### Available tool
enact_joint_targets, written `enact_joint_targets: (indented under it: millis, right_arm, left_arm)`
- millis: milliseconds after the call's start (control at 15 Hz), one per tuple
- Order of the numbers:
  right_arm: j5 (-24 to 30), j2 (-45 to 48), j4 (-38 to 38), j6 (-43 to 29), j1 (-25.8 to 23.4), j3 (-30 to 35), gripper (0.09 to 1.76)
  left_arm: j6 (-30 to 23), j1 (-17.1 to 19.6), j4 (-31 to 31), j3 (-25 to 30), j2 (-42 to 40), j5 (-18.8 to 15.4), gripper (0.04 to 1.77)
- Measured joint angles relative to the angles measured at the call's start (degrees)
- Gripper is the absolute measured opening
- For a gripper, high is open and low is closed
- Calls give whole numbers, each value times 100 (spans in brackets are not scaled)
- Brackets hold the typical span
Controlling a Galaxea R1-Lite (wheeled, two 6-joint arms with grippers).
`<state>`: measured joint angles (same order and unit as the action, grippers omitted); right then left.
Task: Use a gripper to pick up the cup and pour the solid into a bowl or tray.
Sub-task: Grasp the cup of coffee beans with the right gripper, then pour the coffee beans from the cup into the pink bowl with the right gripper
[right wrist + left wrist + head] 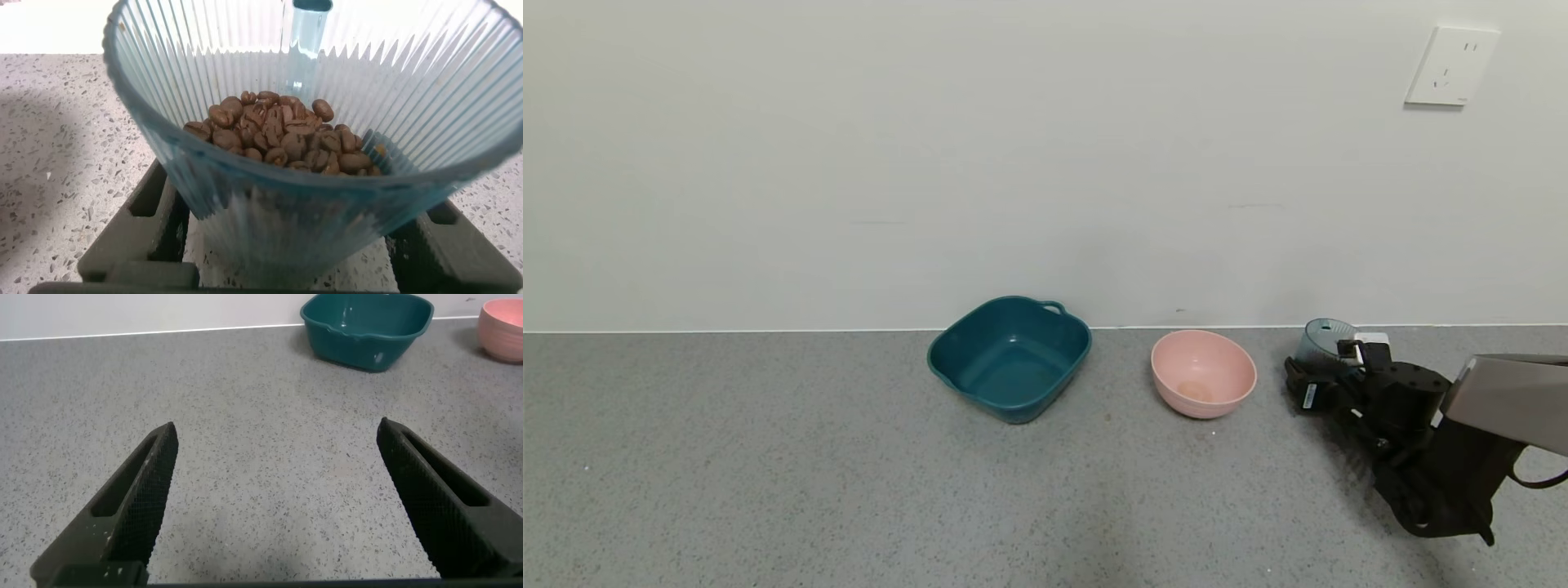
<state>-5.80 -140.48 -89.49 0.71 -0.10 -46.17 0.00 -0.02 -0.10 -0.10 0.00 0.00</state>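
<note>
Your right gripper (1327,371) sits low over the grey speckled counter (768,474) at the far right, close to the wall, with the cup (1325,339) standing between its two fingers (151,216). From the right wrist view you can see one dark finger on each side of the ribbed blue-grey tumbler, close against its lower wall, but you cannot tell for sure whether they press on it or only flank it. The cup stands upright, and the coffee beans (286,135) lie in a small heap at its bottom, filling only the lowest part. Moving outward to the robot's left, you find the pink bowl (1203,373) near the cup but clearly apart from it, resting on the counter with a faint brownish patch on its inner floor. Farther left again, and separate from the bowl, sits the dark teal basin (1009,358) with its small handle turned toward the wall. A white wall socket (1452,65) is mounted high on the wall above the right arm. Your left gripper (274,506) hangs over bare counter well away from all of this, its jaws spread wide with nothing between them; its wrist view shows the basin and the edge of the bowl far ahead.
</note>
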Motion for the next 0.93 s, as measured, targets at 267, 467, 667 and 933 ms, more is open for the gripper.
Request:
enact_joint_targets:
  millis: [267, 467, 667, 933]
  right_arm:
    - [7, 33, 18, -11, -21, 6, 135]
    - [38, 156, 18, -27, -26, 37, 135]
    - [95, 383, 9, 155, -20, 118, 135]
    - [107, 766, 68, 386, 26, 234, 135]
  left_arm:
    - [0, 0, -1, 0, 0, 0, 175]
    - [0, 2, -1, 0, 0, 0, 175]
    - [0, 2, -1, 0, 0, 0, 175]
    - [0, 0, -1, 0, 0, 0, 175]
